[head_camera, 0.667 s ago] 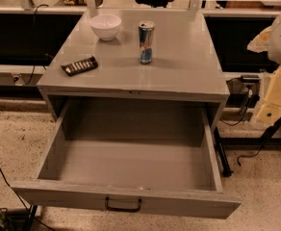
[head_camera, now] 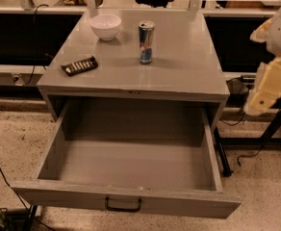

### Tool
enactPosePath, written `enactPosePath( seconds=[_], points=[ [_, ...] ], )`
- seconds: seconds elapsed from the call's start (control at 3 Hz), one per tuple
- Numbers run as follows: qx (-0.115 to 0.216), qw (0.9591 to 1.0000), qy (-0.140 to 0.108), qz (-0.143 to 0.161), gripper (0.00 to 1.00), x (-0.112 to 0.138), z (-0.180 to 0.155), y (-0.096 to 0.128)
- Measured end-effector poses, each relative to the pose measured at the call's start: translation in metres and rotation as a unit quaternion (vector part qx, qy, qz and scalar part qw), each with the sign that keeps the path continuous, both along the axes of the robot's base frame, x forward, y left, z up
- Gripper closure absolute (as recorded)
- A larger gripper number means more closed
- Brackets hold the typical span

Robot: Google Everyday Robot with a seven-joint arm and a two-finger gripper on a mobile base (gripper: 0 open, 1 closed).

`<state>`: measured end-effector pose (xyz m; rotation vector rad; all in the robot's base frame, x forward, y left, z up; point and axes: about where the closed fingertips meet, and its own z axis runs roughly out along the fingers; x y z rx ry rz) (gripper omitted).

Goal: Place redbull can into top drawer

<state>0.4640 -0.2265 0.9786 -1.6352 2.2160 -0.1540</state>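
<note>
The redbull can stands upright on the grey cabinet top, right of centre and a little toward the front. The top drawer is pulled fully open below it, and nothing shows inside. Its small dark handle is centred on the front panel. My gripper shows as a cream-coloured part at the right edge of the view. It is off to the right of the cabinet, well apart from the can and higher than the cabinet top. It holds nothing that I can see.
A white bowl stands at the back left of the cabinet top. A dark flat snack bar lies near the left front. Black cables and a dark stand leg run along the floor to the right. Counters stand behind the cabinet.
</note>
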Motion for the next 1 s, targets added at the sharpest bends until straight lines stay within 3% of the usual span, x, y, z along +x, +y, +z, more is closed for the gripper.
enactPosePath(
  seconds=[0.33, 0.67, 1.0],
  points=[
    [0.020, 0.9937, -0.078, -0.078, 0.00, 0.073, 0.005, -0.030],
    [0.116, 0.9671, -0.170, -0.149, 0.00, 0.161, 0.004, -0.068],
    [0.245, 0.9309, -0.234, -0.135, 0.00, 0.224, 0.012, -0.061]
  ],
)
